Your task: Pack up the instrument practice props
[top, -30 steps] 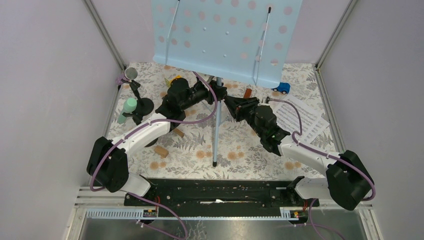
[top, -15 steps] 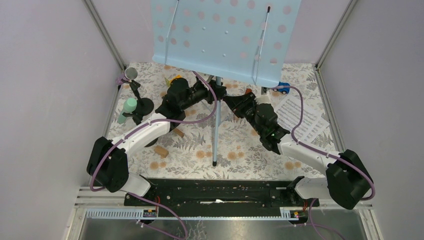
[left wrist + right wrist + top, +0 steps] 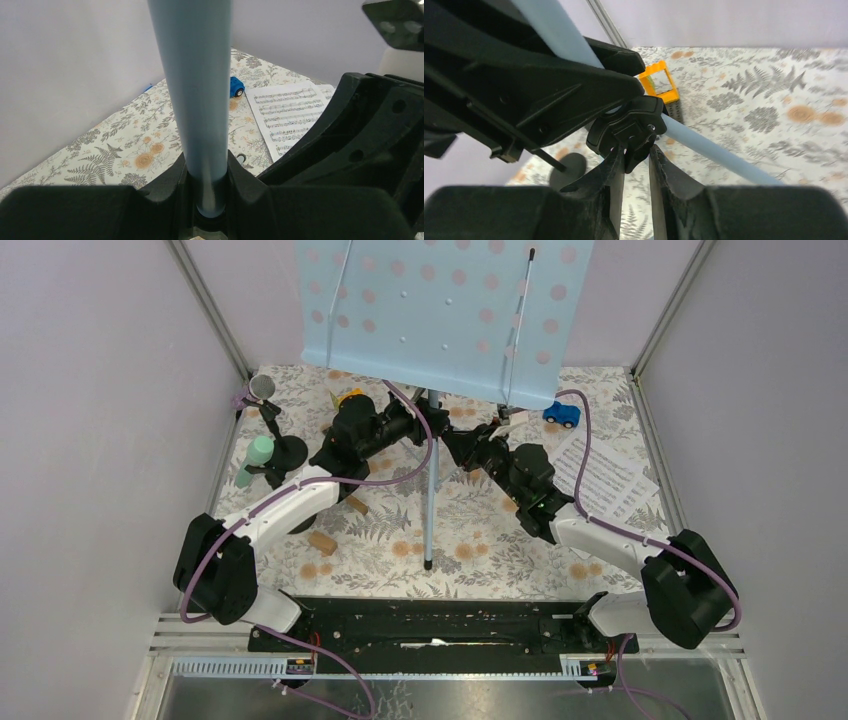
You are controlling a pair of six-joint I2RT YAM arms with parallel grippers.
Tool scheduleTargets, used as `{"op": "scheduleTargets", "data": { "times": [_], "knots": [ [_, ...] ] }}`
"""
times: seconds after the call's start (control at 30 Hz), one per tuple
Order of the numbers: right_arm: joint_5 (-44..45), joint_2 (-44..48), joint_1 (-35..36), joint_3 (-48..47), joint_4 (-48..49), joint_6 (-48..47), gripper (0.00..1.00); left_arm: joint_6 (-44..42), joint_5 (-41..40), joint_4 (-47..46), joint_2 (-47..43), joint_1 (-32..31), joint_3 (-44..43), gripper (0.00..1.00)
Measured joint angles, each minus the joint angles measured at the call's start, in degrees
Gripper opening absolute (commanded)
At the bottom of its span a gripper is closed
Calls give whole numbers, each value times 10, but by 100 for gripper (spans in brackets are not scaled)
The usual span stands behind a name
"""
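The pale blue perforated music rack (image 3: 440, 310) stands at the back centre on a thin blue pole (image 3: 430, 490). My left gripper (image 3: 424, 426) is shut on that pole (image 3: 197, 90), which fills the gap between its jaws (image 3: 207, 190). From the right, my right gripper (image 3: 456, 442) is closed on the stand's black clamp knob (image 3: 631, 132), whose tab sits between the fingertips (image 3: 636, 160). White sheet-music pages (image 3: 610, 475) lie at the right. A purple microphone (image 3: 260, 388) and a mint-green one (image 3: 255, 455) rest in black round-based holders (image 3: 290, 450) at the left.
A small blue toy car (image 3: 562, 414) sits behind the pages. Brown wooden blocks (image 3: 322, 542) lie near the left arm, and an orange frame (image 3: 658, 80) stands behind it. Side walls close in on both sides of the floral mat (image 3: 480, 540).
My right wrist has rolled and shifted left toward the pole with the knob between its fingers. The rack's top has shifted slightly up and left. The left arm is unmoved.
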State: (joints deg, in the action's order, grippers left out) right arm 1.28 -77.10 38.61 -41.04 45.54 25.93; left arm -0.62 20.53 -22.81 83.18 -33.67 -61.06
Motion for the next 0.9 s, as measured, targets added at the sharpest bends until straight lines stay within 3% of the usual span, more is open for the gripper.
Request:
{"op": "scheduleTargets", "data": {
  "times": [0.43, 0.7, 0.9],
  "knots": [
    [-47, 1, 7, -22, -39, -377, 0, 0, -3, 1, 1, 0, -1, 0],
    [-72, 1, 14, -37, -93, -663, 0, 0, -2, 1, 1, 0, -1, 0],
    [-75, 5, 18, -16, -70, -801, 0, 0, 0, 1, 2, -2, -3, 0]
  ]
}}
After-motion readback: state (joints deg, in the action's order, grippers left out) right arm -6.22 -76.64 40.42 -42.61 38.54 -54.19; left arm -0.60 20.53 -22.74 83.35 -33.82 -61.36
